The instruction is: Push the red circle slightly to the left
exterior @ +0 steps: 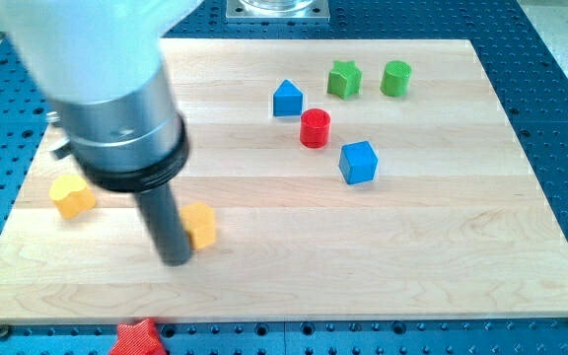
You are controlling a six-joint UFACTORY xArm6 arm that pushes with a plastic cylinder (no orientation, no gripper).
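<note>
My tip (177,260) stands upright, seemingly touching the yellow block (200,224), far from the red circle (315,128).

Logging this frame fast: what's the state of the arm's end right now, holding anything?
My tip: no gripper, a bare rod holding nothing, beside the orange block, far to the view's left of the red circle.

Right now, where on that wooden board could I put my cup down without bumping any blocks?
The view's right and bottom right, below the blue cube, is bare wood. So is the middle between the red circle and the orange block beside my tip. It is crowded near the view's top, around the blue house-shaped block, green star and green cylinder.
</note>
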